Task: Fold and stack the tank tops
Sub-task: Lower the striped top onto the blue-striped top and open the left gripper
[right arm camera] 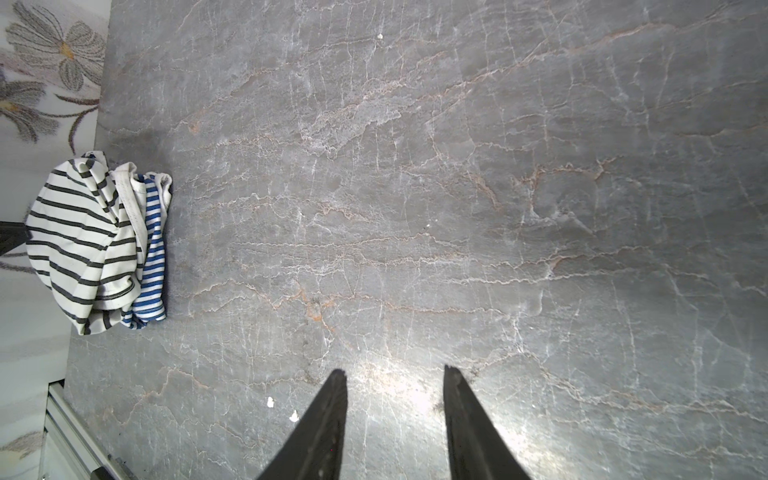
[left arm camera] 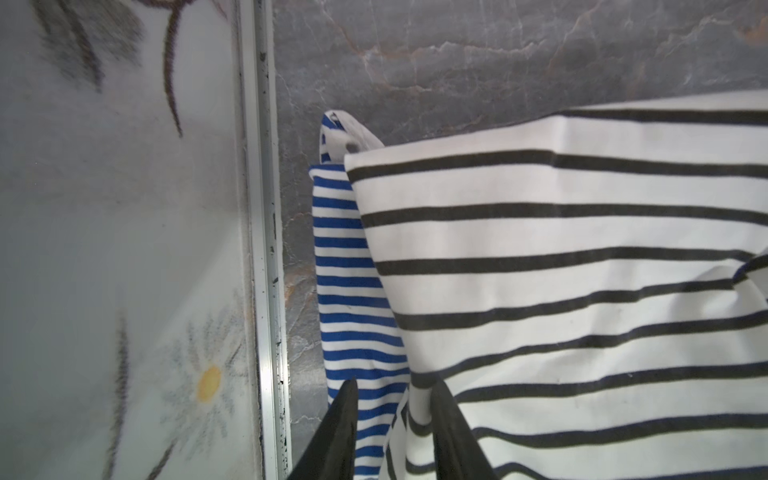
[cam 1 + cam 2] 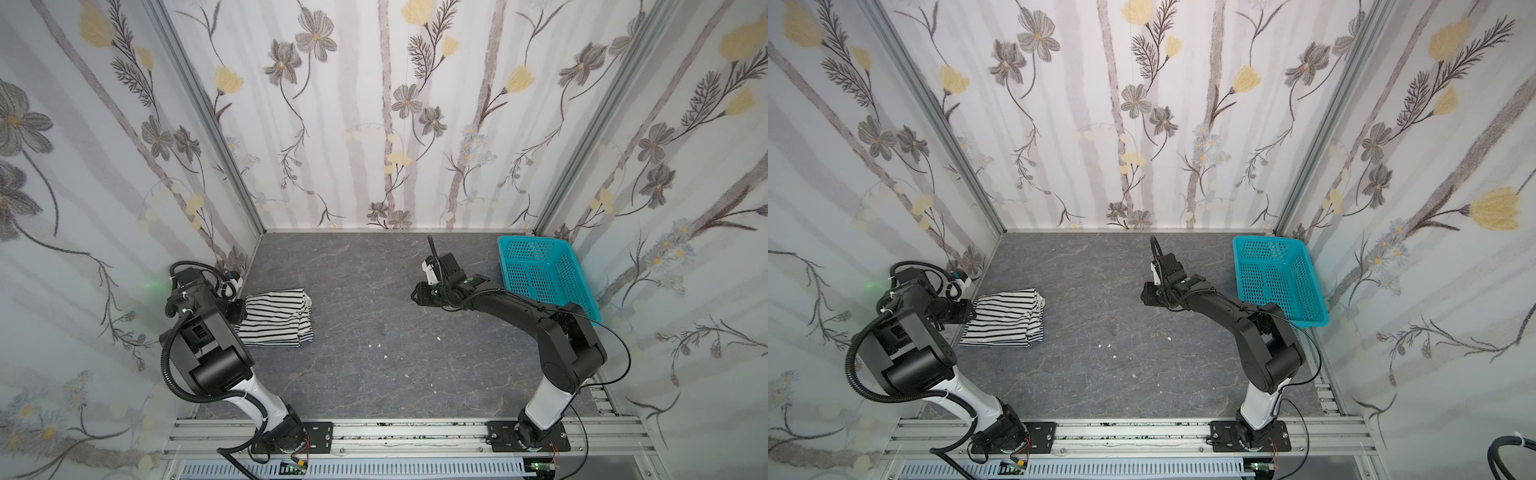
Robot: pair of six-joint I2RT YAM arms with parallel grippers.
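Striped tank tops (image 3: 275, 312), two, stacked; one basket (image 3: 528, 240); left and right jaws apart.

My left gripper (image 2: 392, 384) runs off the wrist picture's edge; I cannot tell whether its fingers (image 2: 343, 419) touch cloth. Ahead of it, the blue-striped tank top (image 2: 345, 266) lies mostly buried under the black-striped tank top (image 2: 561, 257), itself cropped. White specks (image 3: 384, 356) on the desk (image 3: 353, 374), well away from it, are too small to identify.
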